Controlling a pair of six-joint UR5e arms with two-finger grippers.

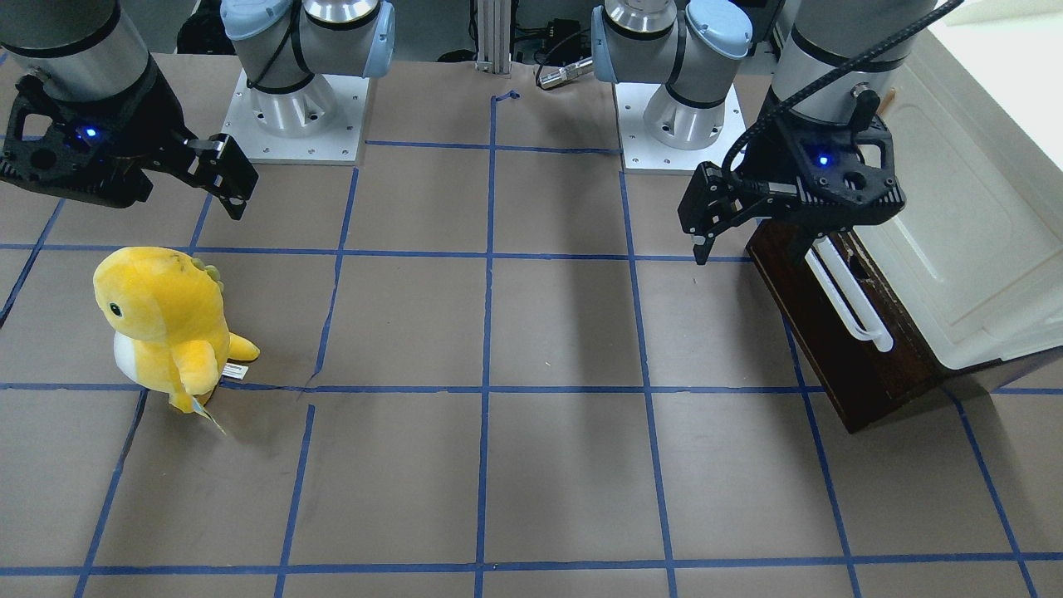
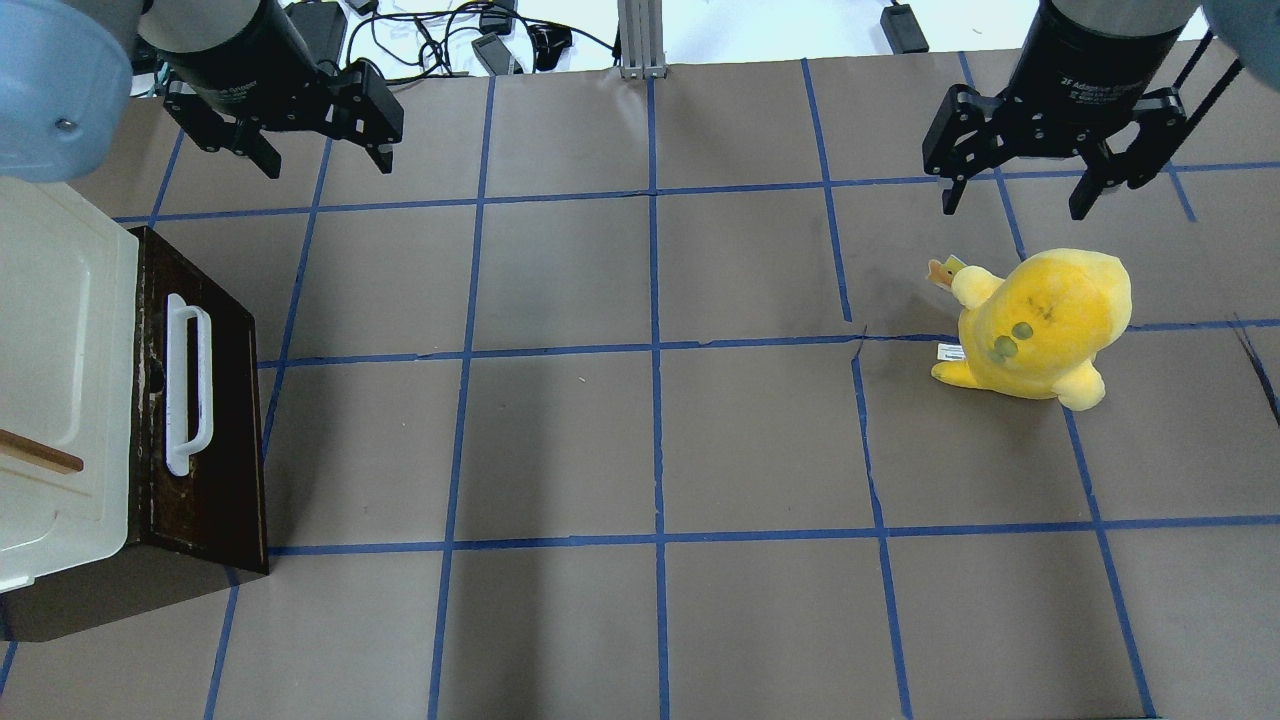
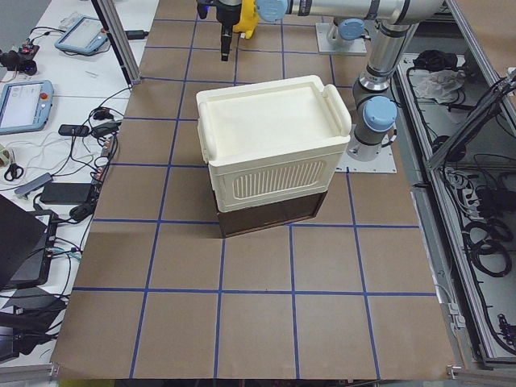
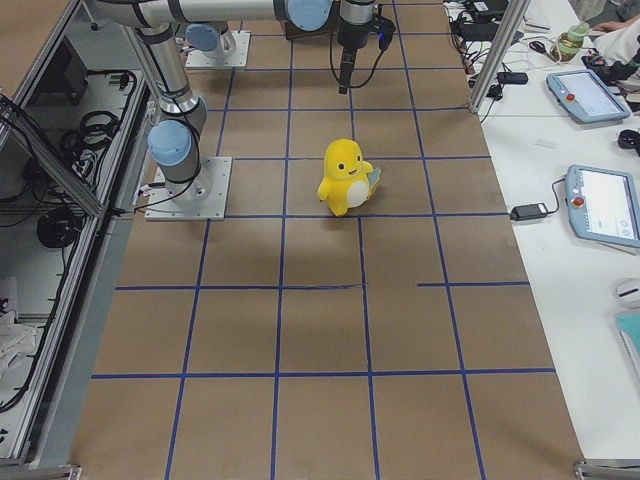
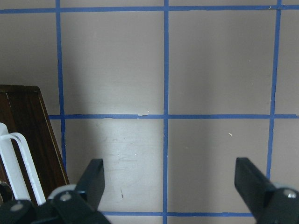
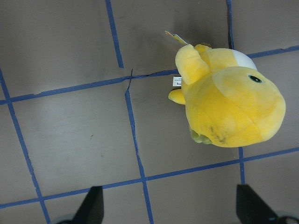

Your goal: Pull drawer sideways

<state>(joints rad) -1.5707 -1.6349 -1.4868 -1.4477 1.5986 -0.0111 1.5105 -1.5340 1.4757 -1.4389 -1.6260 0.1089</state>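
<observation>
- The drawer (image 2: pixel 225 430) sat in the left half of the table (image 2: pixel 560 440), well in from the left edge. Its dark brown front faced the table's middle.
- A long white bar handle (image 2: pixel 177 400) ran along that front. The drawer's top edge met the lip of the cream-white cabinet (image 2: pixel 60 350) stacked above it.
- A small tan wooden handle (image 2: pixel 40 455) showed on the cabinet's top panel.
- The left gripper (image 2: pixel 327 165) hung in the air near one end of the drawer, its jaws spread wide and pointing down at bare brown paper.
- In the left wrist view, one of its fingers (image 5: pixel 91 182) appeared just beside the handle's curved end. It was apart from the handle, and the drawer's front corner showed at that view's lower left.
- The right gripper (image 2: pixel 1012 205) hovered over the right half of the table. Its jaws were likewise wide apart and closed on nothing.
- A yellow plush toy (image 2: pixel 1040 325) with a white belly stood upright below the right gripper, in from the table's right edge. It was well apart from the drawer, with a small tag at its side.
- In the right wrist view the toy filled the upper right, clear of both fingertips.
- Blue tape lines divided the brown paper surface into squares from edge to edge.
</observation>
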